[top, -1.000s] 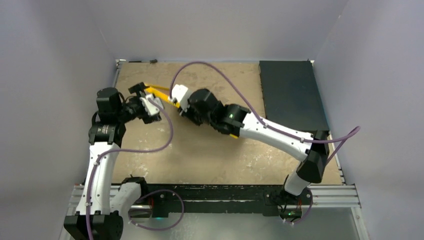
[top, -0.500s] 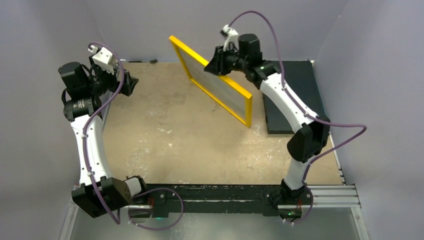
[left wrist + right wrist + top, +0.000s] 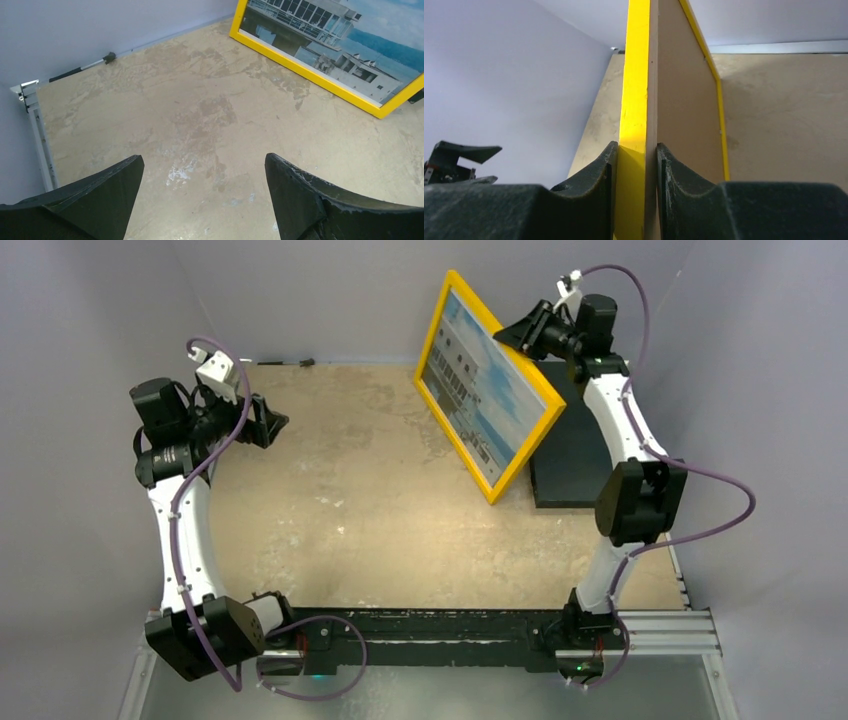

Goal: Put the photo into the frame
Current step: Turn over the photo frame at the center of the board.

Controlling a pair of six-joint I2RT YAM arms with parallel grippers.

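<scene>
Yellow frame (image 3: 305,74): you have it up on edge and tilted, at about 1 o'clock from the table's middle in the top view. Its glazed face is turned toward 9 o'clock, where your left arm is. Its lowest corner is just beside the near-left corner of the dark mat. You cannot tell from these views whether the bottom edge touches the tabletop.
Photo (image 3: 490,390): it sits inside the frame behind the pane. Blue sky, white cloud and pale buildings fill the whole opening.
Right gripper (image 3: 525,332): it is at the frame's upper far edge, toward 1 o'clock. Your fingers (image 3: 606,170) are narrow and clamped across the frame's thickness, one pad on the yellow front and the other on the light brown reverse.
Left gripper (image 3: 202,159): it is raised over the table at about 10 o'clock, well apart from the frame and aimed toward 3 o'clock. Your fingers are spread wide with nothing between them.
Dark mat (image 3: 580,400): it lies flat at 2 o'clock along the table's right side, partly hidden behind the frame.
Table (image 3: 380,520): it has a tan, scuffed surface with pale blotches.
</scene>
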